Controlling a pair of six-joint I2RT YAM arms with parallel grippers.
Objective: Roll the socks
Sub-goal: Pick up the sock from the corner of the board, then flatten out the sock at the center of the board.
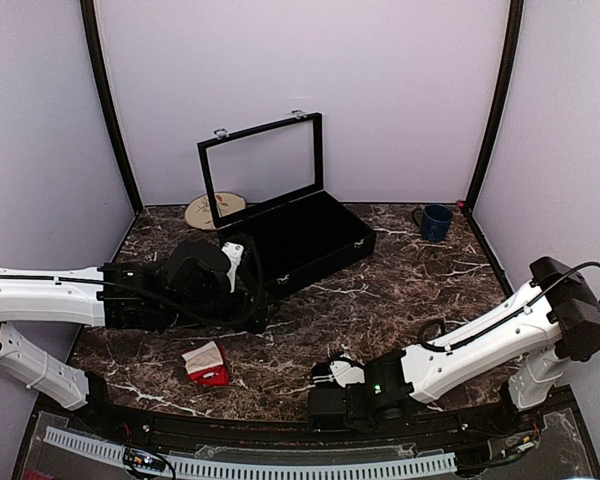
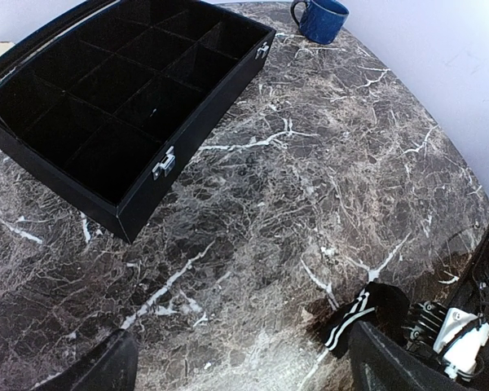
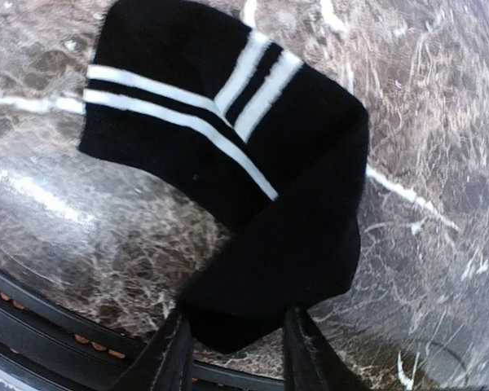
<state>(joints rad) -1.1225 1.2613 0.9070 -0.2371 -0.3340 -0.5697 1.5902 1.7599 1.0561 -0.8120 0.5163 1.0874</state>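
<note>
No legible writing, label, brand mark or number on any surface inspected. The black sock (image 3: 253,163), its end between the right fingers (image 3: 175,358), carries plain white stripes only.

lab test booth: blank walls (image 1: 380,90), marbled table (image 1: 400,290)

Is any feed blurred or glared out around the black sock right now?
Right wrist: the black sock shows crisp stripes, but its near end between the fingers goes soft; pale glare on the marble table at left. Left wrist: sharp, the table's far edge bowed by the lens. Top external: evenly lit, no glare.
</note>
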